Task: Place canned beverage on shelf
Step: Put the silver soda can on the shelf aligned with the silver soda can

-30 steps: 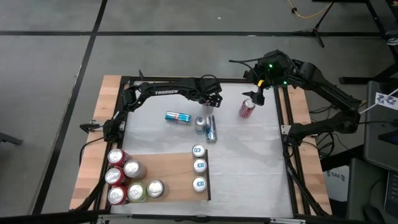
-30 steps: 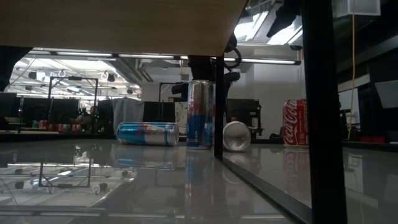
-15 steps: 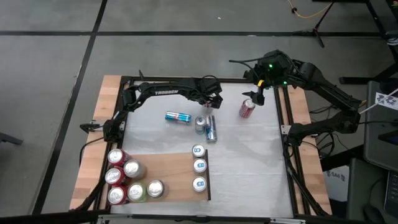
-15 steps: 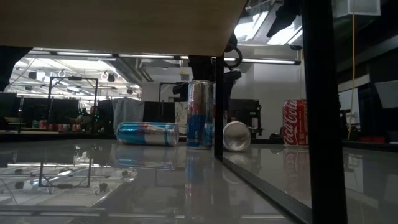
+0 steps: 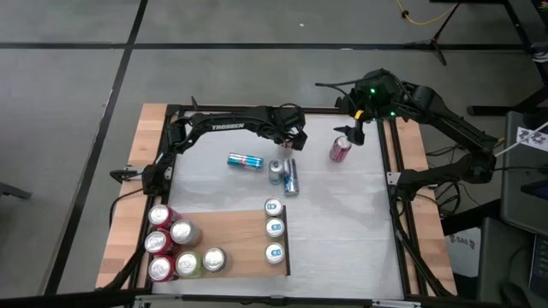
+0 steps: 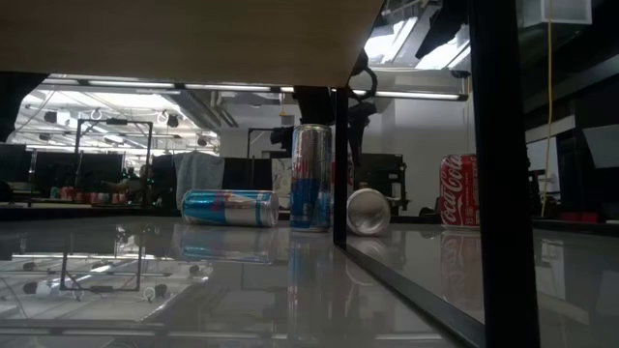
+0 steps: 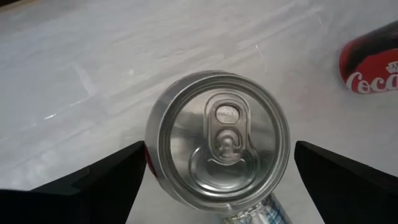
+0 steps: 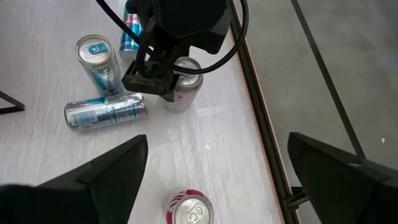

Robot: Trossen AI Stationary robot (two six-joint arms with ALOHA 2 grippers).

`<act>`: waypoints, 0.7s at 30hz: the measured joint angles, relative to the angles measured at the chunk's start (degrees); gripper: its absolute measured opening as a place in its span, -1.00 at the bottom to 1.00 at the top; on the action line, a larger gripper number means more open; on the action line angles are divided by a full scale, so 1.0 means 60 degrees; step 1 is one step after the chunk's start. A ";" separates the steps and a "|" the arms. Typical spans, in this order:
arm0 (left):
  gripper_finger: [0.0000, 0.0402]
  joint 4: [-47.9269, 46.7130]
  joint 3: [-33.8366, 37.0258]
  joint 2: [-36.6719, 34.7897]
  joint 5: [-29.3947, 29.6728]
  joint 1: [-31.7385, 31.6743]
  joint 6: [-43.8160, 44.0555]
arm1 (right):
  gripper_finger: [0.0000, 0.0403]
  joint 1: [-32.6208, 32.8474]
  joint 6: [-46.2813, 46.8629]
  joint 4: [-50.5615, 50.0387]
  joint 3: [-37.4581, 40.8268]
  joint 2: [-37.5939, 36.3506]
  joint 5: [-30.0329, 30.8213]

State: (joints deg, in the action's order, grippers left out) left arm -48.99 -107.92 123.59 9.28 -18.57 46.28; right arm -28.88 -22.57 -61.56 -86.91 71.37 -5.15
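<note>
An upright silver-topped can (image 7: 217, 146) with a pale, red-lettered body (image 8: 180, 94) stands on the white table near its far edge. My left gripper (image 7: 219, 146) hangs open right above it, one finger close on either side of the top; in the high view my left gripper (image 5: 290, 142) hides the can. The shelf (image 5: 227, 246), a light-brown wood panel with a dark strip on its right edge, lies at the near left and carries three upright cans (image 5: 274, 228) along that strip. My right gripper (image 8: 217, 140) waits open, high over a red cola can (image 8: 189, 211).
An upright blue-silver can (image 5: 276, 169) stands beside a lying one (image 5: 291, 180), and a blue can (image 5: 245, 161) lies to their left. Several red, silver and green cans (image 5: 175, 244) crowd the shelf's left end. The red cola can (image 5: 340, 150) stands far right.
My left gripper has opened wider over the upright can and rolled slightly at the wrist, while the hand has stayed in place. The can stands where it stood.
</note>
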 joint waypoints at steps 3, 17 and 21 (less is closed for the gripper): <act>0.97 0.0000 0.0000 0.0000 -0.0001 0.0000 -0.0073 | 0.87 0.0000 0.0000 0.0000 0.0000 0.0000 0.0000; 0.97 -0.0010 -0.0246 -0.0470 -0.0082 -0.0091 -0.1373 | 0.87 0.0004 0.0000 0.0000 0.0000 0.0000 0.0004; 0.97 -0.0018 -0.0605 -0.0477 -0.0297 -0.0137 -0.2154 | 0.87 0.0004 0.0000 -0.0004 0.0000 0.0000 0.0002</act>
State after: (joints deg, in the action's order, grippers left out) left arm -49.10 -111.55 120.73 7.50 -19.39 33.36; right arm -28.86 -22.57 -61.58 -86.91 71.37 -5.13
